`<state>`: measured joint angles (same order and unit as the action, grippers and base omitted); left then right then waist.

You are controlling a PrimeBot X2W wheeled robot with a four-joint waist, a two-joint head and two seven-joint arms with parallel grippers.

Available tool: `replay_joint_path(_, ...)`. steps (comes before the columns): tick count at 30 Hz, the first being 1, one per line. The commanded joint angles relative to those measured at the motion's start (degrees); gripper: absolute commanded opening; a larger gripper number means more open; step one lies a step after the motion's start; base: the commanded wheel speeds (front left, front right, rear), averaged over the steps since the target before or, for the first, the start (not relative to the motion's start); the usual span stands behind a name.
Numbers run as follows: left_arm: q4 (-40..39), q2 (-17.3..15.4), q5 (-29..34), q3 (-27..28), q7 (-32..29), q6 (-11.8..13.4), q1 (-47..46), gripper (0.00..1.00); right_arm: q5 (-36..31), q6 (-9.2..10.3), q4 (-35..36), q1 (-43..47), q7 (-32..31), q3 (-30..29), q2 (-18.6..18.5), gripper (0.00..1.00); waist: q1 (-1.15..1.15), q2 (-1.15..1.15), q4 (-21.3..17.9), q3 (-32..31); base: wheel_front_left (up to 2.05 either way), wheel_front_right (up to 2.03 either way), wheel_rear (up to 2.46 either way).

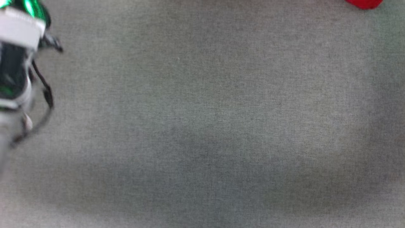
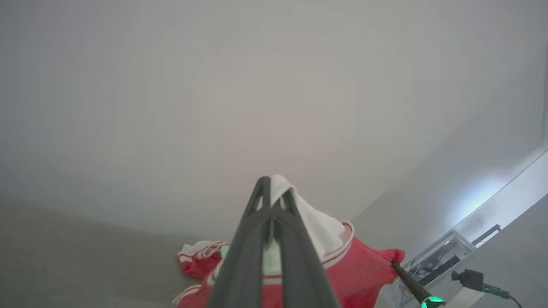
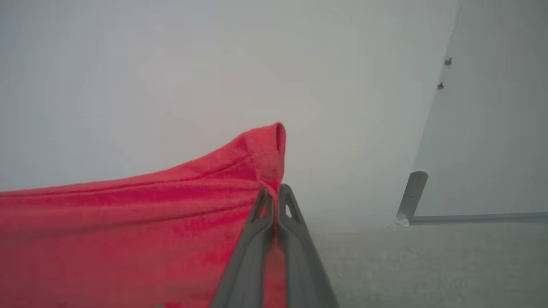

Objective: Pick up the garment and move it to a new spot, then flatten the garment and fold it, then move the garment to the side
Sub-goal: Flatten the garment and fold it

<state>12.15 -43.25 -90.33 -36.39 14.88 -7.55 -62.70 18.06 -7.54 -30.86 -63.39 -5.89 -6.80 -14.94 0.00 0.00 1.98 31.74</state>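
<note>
The garment (image 2: pixel 364 269), red with a white sleeve and red-white striped trim, hangs bunched below my left gripper (image 2: pixel 272 182). That gripper is shut on the white sleeve, which sticks out past the fingertips. A thin dark finger with a green light (image 2: pixel 413 284) reaches the garment's red corner at the lower right. My right gripper (image 3: pixel 277 190) is shut on a red hem of the garment (image 3: pixel 128 214), and the cloth stretches away to the left. My left arm (image 1: pixel 19 63) shows blurred at the head view's left edge.
A grey fabric tabletop (image 1: pixel 202 126) spreads under the head camera. A scrap of red cloth (image 1: pixel 364 3) pokes in at its top right edge. Pale walls stand behind, with a metal bracket (image 3: pixel 411 194) and a clear box with cables (image 2: pixel 445 252).
</note>
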Motion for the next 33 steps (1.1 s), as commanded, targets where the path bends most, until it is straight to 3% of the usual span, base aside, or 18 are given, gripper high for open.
replay_joint_path(1, -2.20, 0.96, 0.83, 3.46, 0.28, 0.14, 5.41, 0.00, 2.54, 0.10, 2.58, 4.88, -0.36, 0.08, -1.82, 0.00, 0.00, 0.00, 0.74, -0.78, 0.00, 0.00, 0.00)
replay_joint_path(8, -11.86, 4.95, 7.28, 12.16, 0.30, 0.14, 27.05, 0.00, 8.17, 0.11, 17.41, 25.94, -6.11, -1.49, -3.96, 0.00, 0.00, 0.00, 1.26, -2.75, 0.00, 0.00, 0.00)
replay_joint_path(19, -22.27, 7.61, 12.12, 19.42, 0.31, 0.14, 49.54, 0.00, 7.97, 0.11, 38.68, 50.94, -14.83, -8.58, 3.89, 0.00, 0.00, 0.00, 0.67, -6.13, 0.00, 0.00, 0.00)
replay_joint_path(33, -35.35, 6.99, 14.25, 24.85, 0.32, 0.14, 67.96, 0.00, 10.77, 0.11, 53.08, 68.59, -19.03, -14.50, 8.24, 0.00, 0.00, 0.00, 0.45, -8.16, 0.00, 0.00, 0.00)
